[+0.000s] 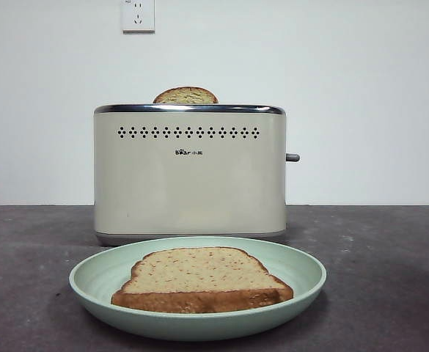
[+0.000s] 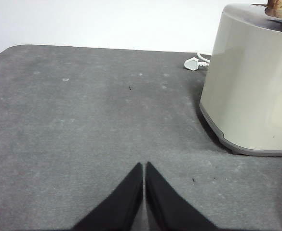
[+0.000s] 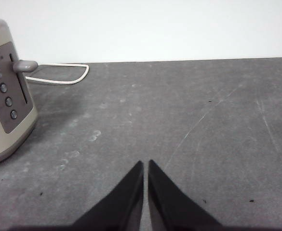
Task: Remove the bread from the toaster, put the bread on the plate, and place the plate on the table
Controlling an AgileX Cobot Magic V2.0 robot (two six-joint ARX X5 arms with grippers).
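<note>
The left gripper (image 2: 144, 166) is seen low over bare table (image 2: 83, 120), its jaws pressed together with nothing between them; a white plug (image 2: 193, 63) with its cord lies on the table just behind the toaster (image 2: 249, 82). In the front view a white wall socket (image 1: 138, 15) is noted high on the wall, and nothing is found standing between the camera and the plate (image 1: 89, 282). The plate, pale mint-green and shallow, rests on the table just in front of the toaster. The bread (image 1: 199, 279) lies flat in the plate's middle, pale and speckled with a darker brown crust along its near edge. A second slice (image 1: 185, 95) shows only its domed top above the toaster's chrome rim. A grey side lever (image 1: 292, 157) projects from the toaster's right end. The right gripper (image 3: 146, 166) is likewise held low over bare table, jaws closed and empty, with a white cord (image 3: 59, 77) looped behind the toaster's control panel (image 3: 8, 89).
</note>
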